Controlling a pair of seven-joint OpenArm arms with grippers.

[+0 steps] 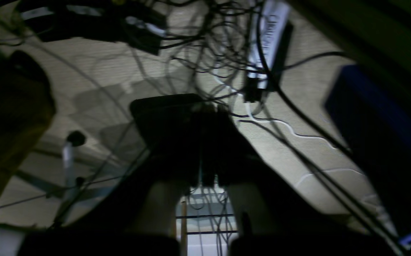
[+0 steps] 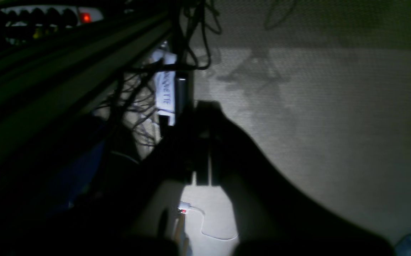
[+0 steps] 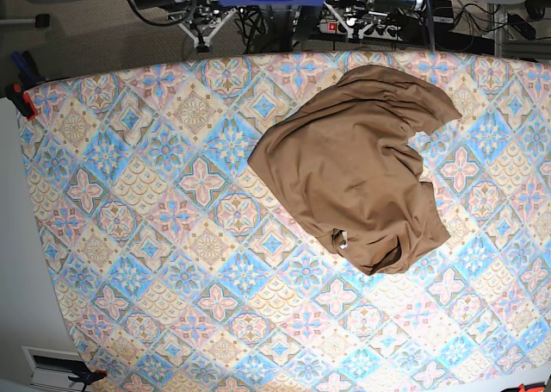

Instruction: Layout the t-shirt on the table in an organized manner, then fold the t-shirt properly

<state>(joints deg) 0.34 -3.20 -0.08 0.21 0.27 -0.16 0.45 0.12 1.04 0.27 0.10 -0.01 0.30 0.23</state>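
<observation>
Left wrist view, left gripper: dark silhouette at frame centre, pointing up-frame over a beige carpeted floor; jaws together, nothing between them.
Left wrist view, surroundings: tangle of black cables across the top; white labelled power strip upper right of centre; dark blue box at right edge. No shirt or table in frame.
Right wrist view, right gripper: dark, centre frame, pointing up-frame; jaws together, empty.
Right wrist view, surroundings: same beige floor on the right; a lit red switch upper left; contents of the dark left half not readable.
Base view, arms: both grippers visible at the top edge.
Base view, t-shirt: crumpled heap on the table, upper right of centre, near the far edge.
Base view, t-shirt axis: long axis runs upper right to lower centre; neck opening with white tag at the lower end.
Containers: cannot tell of any.
</observation>
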